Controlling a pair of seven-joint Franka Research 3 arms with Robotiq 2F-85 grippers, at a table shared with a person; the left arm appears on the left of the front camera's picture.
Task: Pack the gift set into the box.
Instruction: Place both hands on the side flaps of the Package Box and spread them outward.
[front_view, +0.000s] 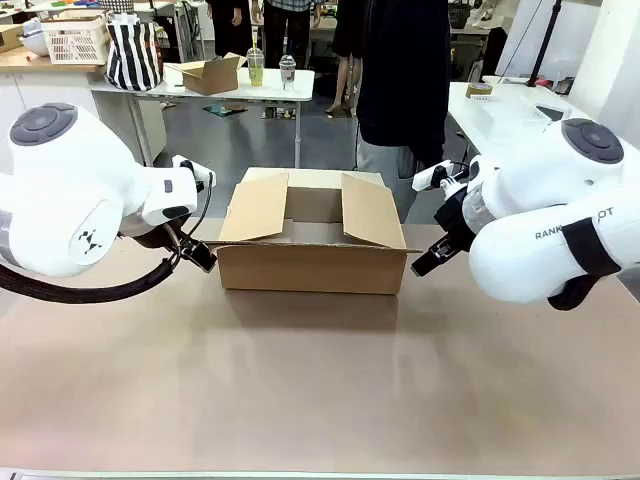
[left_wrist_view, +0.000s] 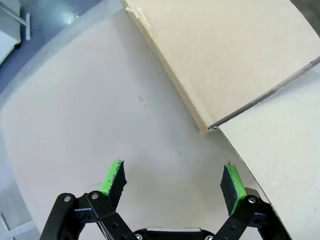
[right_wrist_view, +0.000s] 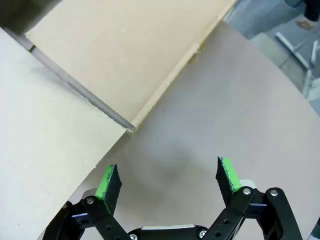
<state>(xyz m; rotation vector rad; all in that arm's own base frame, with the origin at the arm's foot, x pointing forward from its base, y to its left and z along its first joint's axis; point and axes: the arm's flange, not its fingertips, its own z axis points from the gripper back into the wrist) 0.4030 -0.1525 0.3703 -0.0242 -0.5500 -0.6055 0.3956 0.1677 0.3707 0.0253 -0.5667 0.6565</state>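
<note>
The box (front_view: 312, 268) is sitting by the middle of the surface's (front_view: 320, 400) far edge, flaps standing open. The left gripper (left_wrist_view: 172, 180) and right gripper (right_wrist_view: 167, 179) are hovering beside its ends, fingers (left_wrist_view: 114, 176) spread and empty. It is probably light and stiff, and the flap edges are offering the best hold.

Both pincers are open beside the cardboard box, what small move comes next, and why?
Probably ease each inward to brace the cardboard box by its ends: the left pincer and right pincer are open, empty, low beside it, and its top is open.
</note>
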